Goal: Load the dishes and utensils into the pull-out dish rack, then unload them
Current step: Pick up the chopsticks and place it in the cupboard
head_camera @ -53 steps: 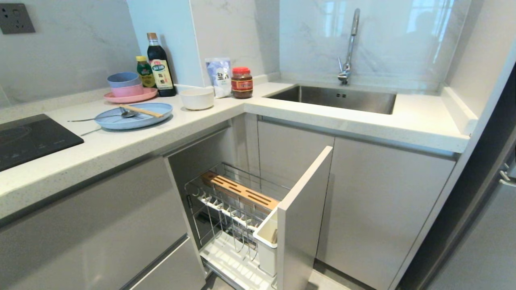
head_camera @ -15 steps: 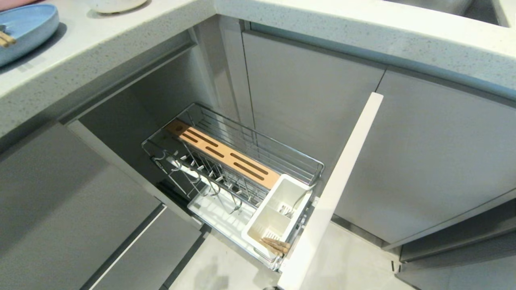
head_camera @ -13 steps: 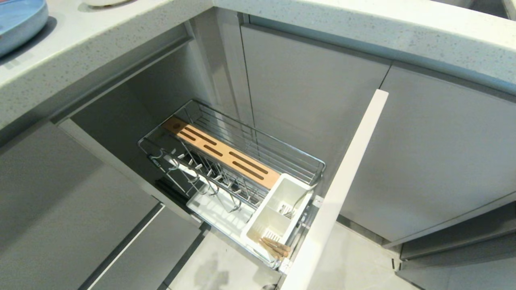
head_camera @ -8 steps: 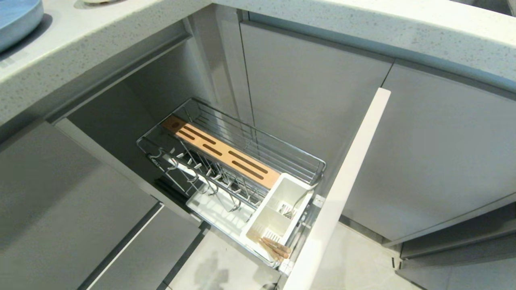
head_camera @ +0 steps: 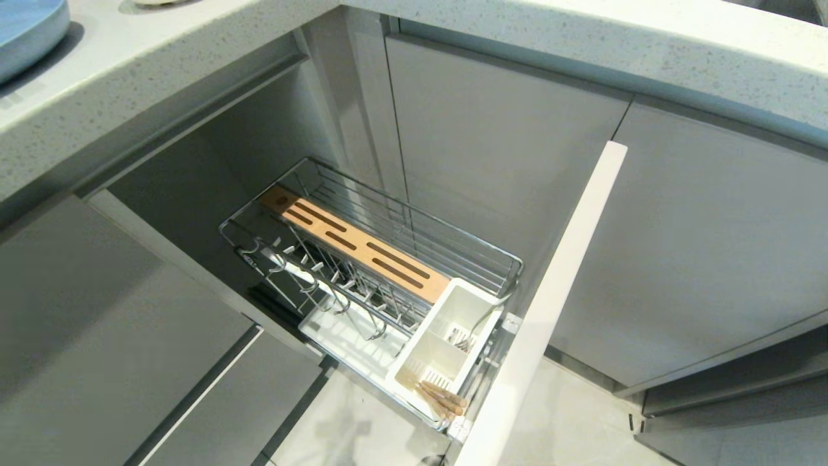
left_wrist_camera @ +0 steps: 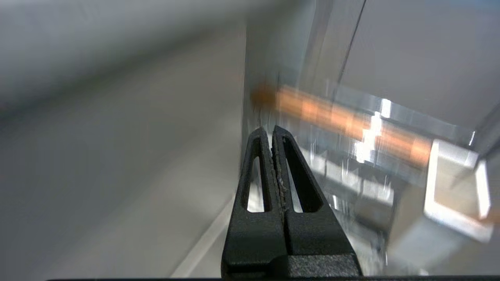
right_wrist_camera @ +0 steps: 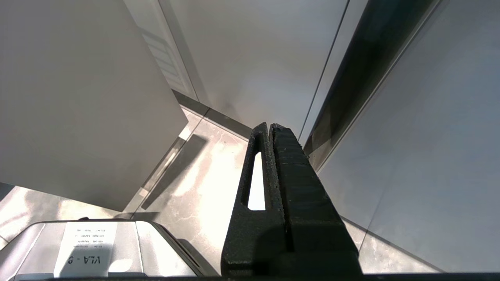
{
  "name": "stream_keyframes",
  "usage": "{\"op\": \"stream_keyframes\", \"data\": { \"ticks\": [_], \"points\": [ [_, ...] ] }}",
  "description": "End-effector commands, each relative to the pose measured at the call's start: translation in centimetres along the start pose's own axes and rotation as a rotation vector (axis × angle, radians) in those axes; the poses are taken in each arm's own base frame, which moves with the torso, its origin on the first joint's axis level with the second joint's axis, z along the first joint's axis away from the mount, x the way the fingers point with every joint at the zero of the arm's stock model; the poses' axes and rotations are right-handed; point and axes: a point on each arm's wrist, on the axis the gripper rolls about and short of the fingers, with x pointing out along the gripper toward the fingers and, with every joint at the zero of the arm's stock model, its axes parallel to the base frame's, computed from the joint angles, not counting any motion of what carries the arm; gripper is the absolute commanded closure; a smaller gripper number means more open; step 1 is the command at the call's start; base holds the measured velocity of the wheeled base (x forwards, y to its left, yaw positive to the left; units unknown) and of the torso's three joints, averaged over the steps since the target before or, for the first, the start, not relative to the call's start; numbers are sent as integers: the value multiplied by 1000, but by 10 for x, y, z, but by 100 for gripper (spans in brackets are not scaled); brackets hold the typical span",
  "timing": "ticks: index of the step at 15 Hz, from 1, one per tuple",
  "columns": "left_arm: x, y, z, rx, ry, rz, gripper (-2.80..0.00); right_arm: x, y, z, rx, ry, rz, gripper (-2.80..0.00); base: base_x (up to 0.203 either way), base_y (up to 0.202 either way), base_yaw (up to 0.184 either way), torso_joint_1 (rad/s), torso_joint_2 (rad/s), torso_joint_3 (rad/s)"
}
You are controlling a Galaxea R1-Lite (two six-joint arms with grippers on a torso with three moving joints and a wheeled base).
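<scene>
The pull-out dish rack (head_camera: 388, 259) stands open below the counter, with a wooden slotted strip (head_camera: 362, 249), upright prongs (head_camera: 336, 294), a white tray (head_camera: 349, 340) and a white caddy (head_camera: 446, 343). Light-brown chopsticks (head_camera: 443, 398) lie in the caddy's near compartment. An edge of the pale blue plate (head_camera: 29, 22) shows on the counter at the far left. Neither arm is in the head view. My left gripper (left_wrist_camera: 272, 130) is shut and empty, pointing toward the rack's wooden strip (left_wrist_camera: 343, 121). My right gripper (right_wrist_camera: 269, 125) is shut and empty, hanging over the floor.
The rack's grey front panel (head_camera: 550, 291) (right_wrist_camera: 78, 97) juts out toward me and shows beside the right gripper. Closed cabinet doors (head_camera: 698, 246) lie behind it, drawer fronts (head_camera: 129, 362) to the left. The speckled counter (head_camera: 582, 45) overhangs. The robot's base (right_wrist_camera: 84, 249) is below.
The camera has dipped from the counter down to the open rack, then settled. Nothing in the rack has moved in the last half second.
</scene>
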Motion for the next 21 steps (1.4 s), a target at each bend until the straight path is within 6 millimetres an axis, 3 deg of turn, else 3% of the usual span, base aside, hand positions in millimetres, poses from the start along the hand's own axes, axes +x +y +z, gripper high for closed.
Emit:
{"op": "stream_keyframes", "data": {
  "ticks": [1, 3, 4, 6, 9, 12, 16, 19, 21],
  "points": [
    [-12, 0, 53, 29, -80, 2, 0, 0, 0, 0, 2, -3, 0, 0, 0, 0, 0, 0, 0, 0],
    [-17, -1, 105, 55, -105, 4, 0, 0, 0, 0, 1, -3, 0, 0, 0, 0, 0, 0, 0, 0],
    [-10, -1, 130, 65, -102, 4, 0, 0, 0, 0, 0, -3, 0, 0, 0, 0, 0, 0, 0, 0],
    [27, -3, 169, 72, -47, 7, 0, 0, 0, 0, 1, -3, 0, 0, 0, 0, 0, 0, 0, 0],
    [94, -4, 208, 45, -24, 41, 0, 0, 0, 0, 1, -3, 0, 0, 0, 0, 0, 0, 0, 0],
    [152, -3, 223, -71, -12, 96, 0, 0, 0, 0, 1, -3, 0, 0, 0, 0, 0, 0, 0, 0],
    [206, 3, 218, -223, 25, 202, 0, 0, 0, 0, 0, -3, 0, 0, 0, 0, 0, 0, 0, 0],
    [232, 7, 218, -283, 7, 335, 0, 0, 0, 0, 0, -2, 0, 0, 0, 0, 0, 0, 0, 0],
    [235, 5, 221, -328, 15, 364, 0, 0, 0, 0, 2, -3, 0, 0, 0, 0, 0, 0, 0, 0]
  ]
}}
